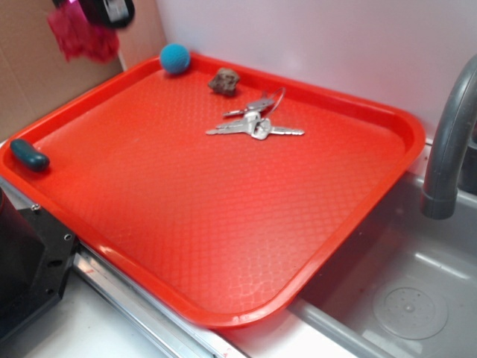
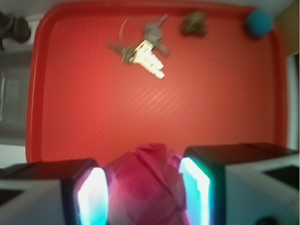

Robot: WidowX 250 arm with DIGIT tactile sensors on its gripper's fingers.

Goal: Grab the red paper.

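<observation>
The red paper (image 1: pixel 80 37) is a bright pinkish-red crumpled wad hanging high at the top left of the exterior view, above the tray's far left corner. My gripper (image 1: pixel 97 9) is shut on it from above, mostly cut off by the frame edge. In the wrist view the red paper (image 2: pixel 147 185) fills the gap between my two fingers (image 2: pixel 93 194), pressed on both sides, and my gripper (image 2: pixel 144 192) holds it well above the tray.
A large red-orange tray (image 1: pixel 223 246) lies below. On it are a blue ball (image 1: pixel 175 57), a small brown rock (image 1: pixel 223 80), a bunch of keys (image 1: pixel 255 123) and a dark teal object (image 1: pixel 30 155). A grey faucet (image 1: pixel 447 142) and a sink (image 1: pixel 410 298) are at the right.
</observation>
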